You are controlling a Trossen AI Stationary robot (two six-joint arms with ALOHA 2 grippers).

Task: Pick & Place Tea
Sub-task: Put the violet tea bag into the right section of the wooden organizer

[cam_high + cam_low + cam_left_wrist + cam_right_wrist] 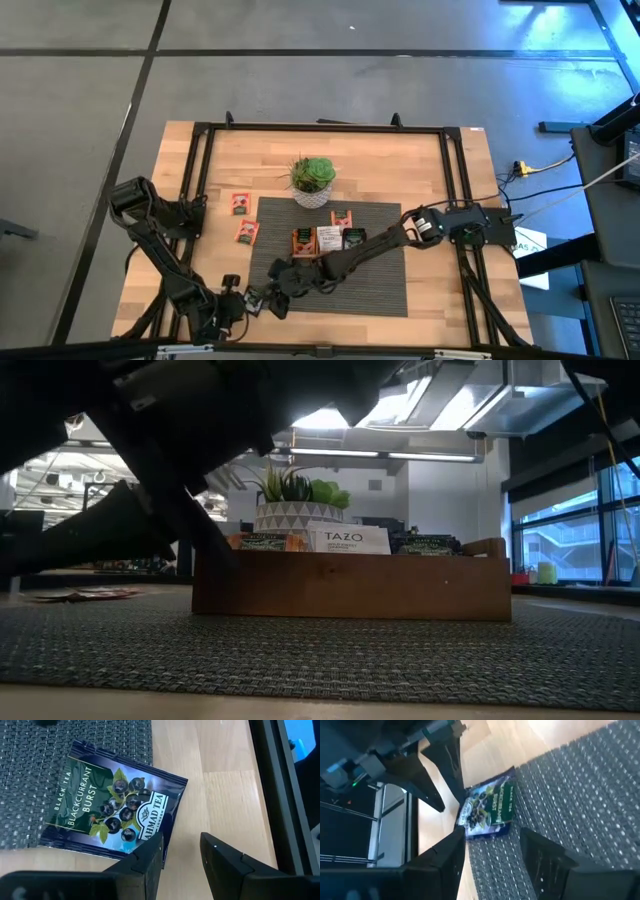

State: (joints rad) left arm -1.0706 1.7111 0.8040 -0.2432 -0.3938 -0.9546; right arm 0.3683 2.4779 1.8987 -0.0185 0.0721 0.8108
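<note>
A dark Blackcurrant Burst tea sachet [112, 807] lies flat across the edge of the grey mat [30, 765], half on the bare wood. My left gripper [181, 855] is open just short of it, one finger [150, 857] over its near corner. My right gripper [492, 865] is also open, facing the same sachet [487, 810] from the mat side, nothing between its fingers. In the high view both grippers meet at the mat's front left corner, left [250, 300] and right [275, 285]. Two orange-red sachets [240, 204] [246, 232] lie on the wood left of the mat.
A wooden tray [328, 240] holding several sachets stands mid-mat, seen side-on in the low view [350, 585]. A potted plant [313, 180] stands behind it. The black frame rails [195, 180] border the table. The right arm [400, 240] stretches across the mat.
</note>
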